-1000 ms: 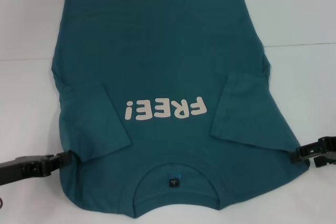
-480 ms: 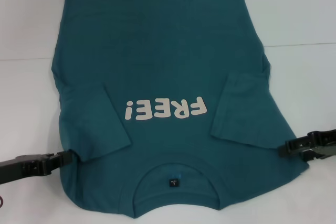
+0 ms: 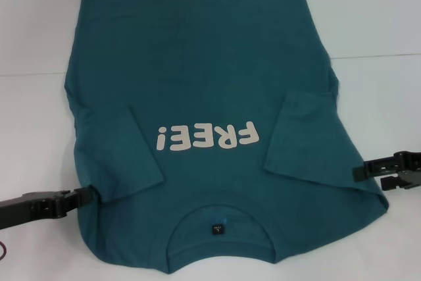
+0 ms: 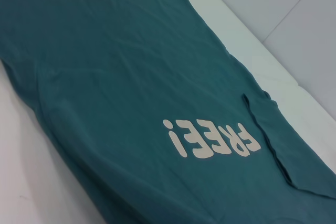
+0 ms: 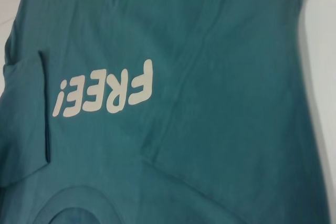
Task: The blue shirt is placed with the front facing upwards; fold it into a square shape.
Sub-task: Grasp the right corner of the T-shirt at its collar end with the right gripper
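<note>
The blue shirt point(image 3: 204, 83) lies flat on the table with its front up. Its white "FREE!" lettering point(image 3: 205, 137) shows, and the collar point(image 3: 220, 228) with a small black tag is nearest me. Both sleeves are folded inward over the chest, one on the left point(image 3: 122, 156) and one on the right point(image 3: 302, 139). My left gripper point(image 3: 85, 196) sits low at the shirt's left edge near the shoulder. At the right edge, just over the folded sleeve's outer end, is my right gripper point(image 3: 358, 172). Both wrist views show the shirt point(image 4: 131, 77) point(image 5: 199, 103) and its lettering, and some of the white table.
The white table point(image 3: 375, 31) surrounds the shirt, and a faint seam line crosses it behind the shirt's middle. The hem end of the shirt reaches close to the far edge of the view. No other objects show.
My right gripper has moved a little farther from me. The left gripper has barely shifted. The shirt lies as before.
</note>
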`<state>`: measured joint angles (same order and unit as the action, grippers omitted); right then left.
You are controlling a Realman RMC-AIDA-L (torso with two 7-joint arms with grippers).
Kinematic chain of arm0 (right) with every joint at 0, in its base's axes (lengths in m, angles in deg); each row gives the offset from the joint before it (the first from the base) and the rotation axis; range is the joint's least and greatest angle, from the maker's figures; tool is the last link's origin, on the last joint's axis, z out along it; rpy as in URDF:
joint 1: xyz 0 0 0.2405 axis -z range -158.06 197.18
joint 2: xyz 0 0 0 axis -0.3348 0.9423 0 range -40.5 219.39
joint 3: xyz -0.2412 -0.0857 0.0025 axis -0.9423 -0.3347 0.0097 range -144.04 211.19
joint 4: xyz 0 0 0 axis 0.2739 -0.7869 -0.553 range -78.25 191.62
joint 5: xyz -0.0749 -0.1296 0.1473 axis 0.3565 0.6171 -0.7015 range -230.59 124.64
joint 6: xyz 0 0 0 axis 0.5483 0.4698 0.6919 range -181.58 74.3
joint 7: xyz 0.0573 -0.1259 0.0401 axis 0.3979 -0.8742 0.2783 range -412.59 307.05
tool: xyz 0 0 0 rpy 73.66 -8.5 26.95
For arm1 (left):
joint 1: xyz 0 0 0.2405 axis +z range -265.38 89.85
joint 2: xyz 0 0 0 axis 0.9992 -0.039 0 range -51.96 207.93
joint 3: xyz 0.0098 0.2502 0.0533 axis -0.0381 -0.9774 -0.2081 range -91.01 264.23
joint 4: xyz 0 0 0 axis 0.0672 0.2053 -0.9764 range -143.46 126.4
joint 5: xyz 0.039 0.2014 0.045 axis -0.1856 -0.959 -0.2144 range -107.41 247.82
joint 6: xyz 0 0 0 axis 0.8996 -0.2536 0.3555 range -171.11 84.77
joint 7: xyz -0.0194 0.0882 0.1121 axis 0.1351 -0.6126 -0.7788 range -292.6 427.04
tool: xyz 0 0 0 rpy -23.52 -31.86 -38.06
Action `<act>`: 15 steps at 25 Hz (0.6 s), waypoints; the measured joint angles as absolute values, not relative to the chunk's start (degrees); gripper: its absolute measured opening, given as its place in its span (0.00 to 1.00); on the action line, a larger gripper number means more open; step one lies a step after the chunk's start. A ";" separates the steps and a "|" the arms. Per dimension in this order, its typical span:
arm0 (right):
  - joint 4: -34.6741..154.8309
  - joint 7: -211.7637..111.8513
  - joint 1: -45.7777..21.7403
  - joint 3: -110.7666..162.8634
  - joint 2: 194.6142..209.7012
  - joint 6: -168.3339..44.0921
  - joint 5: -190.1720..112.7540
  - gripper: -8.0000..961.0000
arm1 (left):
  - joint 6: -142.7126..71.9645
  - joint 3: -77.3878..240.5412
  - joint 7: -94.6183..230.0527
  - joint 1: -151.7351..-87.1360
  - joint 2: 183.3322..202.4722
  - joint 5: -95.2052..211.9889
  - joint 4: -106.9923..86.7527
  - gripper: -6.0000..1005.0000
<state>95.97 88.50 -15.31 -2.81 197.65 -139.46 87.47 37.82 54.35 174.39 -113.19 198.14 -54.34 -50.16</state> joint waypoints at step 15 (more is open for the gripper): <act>96.38 88.47 -15.75 -3.53 197.09 -139.52 92.93 0.95 | 37.73 54.35 174.36 -113.27 198.13 -54.34 -50.01 0.05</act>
<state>96.38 88.47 -15.75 -3.53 197.09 -139.52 92.93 37.73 54.35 174.36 -113.27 198.13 -54.34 -50.01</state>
